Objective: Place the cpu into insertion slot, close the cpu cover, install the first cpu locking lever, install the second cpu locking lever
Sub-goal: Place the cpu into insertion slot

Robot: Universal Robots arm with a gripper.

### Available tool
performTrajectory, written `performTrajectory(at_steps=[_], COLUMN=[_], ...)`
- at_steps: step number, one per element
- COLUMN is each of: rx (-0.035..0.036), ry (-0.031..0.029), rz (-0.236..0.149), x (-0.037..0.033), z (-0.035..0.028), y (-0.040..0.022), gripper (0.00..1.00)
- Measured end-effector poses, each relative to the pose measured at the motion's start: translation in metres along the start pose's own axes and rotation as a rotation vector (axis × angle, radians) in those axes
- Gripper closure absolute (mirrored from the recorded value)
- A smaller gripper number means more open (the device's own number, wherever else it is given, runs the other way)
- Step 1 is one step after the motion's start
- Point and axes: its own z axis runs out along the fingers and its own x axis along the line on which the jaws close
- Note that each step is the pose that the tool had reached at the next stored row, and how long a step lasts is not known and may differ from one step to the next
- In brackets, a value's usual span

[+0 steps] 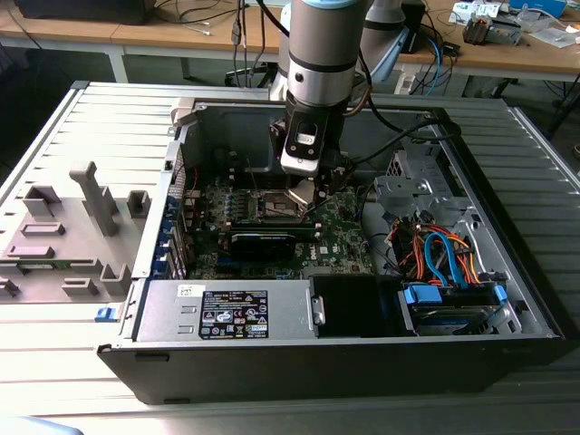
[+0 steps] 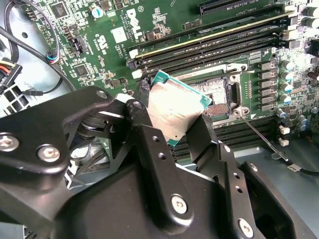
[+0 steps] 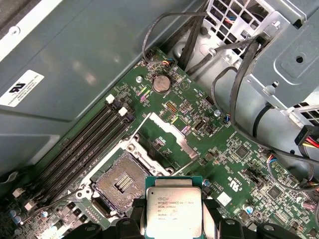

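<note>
One open black metal computer case (image 1: pixel 317 372) on the slatted grey table (image 1: pixel 54 344) holds a silver power supply box (image 1: pixel 227 313) at its near wall and a green motherboard (image 1: pixel 344 237) farther in. Over that board the black two-finger gripper (image 2: pixel 174 119) is clamped on the edges of the small square silver-topped cpu (image 2: pixel 177 107), held tilted and clear of the board. Close by, the square dark insertion slot (image 3: pixel 121 183) lies bare, with the thin silvery cpu cover (image 3: pixel 177 137) standing open beyond it.

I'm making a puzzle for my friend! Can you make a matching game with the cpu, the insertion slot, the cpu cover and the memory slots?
Things:
1. cpu
2. insertion slot
3. cpu cover
4. memory slots

States:
A. lifted open
B. held in the pincer
C. bare, nothing in it
D. long and black

Pairs: 1-B, 2-C, 3-A, 4-D
</note>
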Motion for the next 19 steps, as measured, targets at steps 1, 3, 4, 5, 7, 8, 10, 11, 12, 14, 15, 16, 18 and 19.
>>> performTrajectory(at_steps=[1, 3, 4, 5, 7, 8, 10, 11, 12, 14, 15, 16, 18, 19], rx=[0.0001, 0.0002, 0.0003, 0.0003, 0.0005, 0.0005, 0.0006, 0.0006, 0.0006, 0.0006, 0.0006, 0.0006, 0.0007, 0.0007], ry=[0.0000, -0.0003, -0.0004, -0.0005, -0.0007, -0.0007, -0.0007, -0.0007, -0.0008, -0.0008, -0.0009, -0.0010, -0.0010, -0.0011], rz=[0.000, 0.002, 0.003, 0.003, 0.004, 0.004, 0.005, 0.005, 0.005, 0.007, 0.007, 0.008, 0.009, 0.009], x=[0.0000, 0.0000, 0.0000, 0.0000, 0.0000, 0.0000, 0.0000, 0.0000, 0.0000, 0.0000, 0.0000, 0.0000, 0.0000, 0.0000], z=[0.0000, 0.0001, 0.0001, 0.0001, 0.0001, 0.0001, 0.0001, 0.0001, 0.0001, 0.0002, 0.0002, 0.0002, 0.0002, 0.0002], y=[0.0000, 0.0000, 0.0000, 0.0000, 0.0000, 0.0000, 0.0000, 0.0000, 0.0000, 0.0000, 0.0000, 0.0000, 0.0000, 0.0000], gripper=[0.45, 0.45, 0.45, 0.45, 0.45, 0.45, 0.45, 0.45, 0.45, 0.45, 0.45, 0.45, 0.45, 0.45])
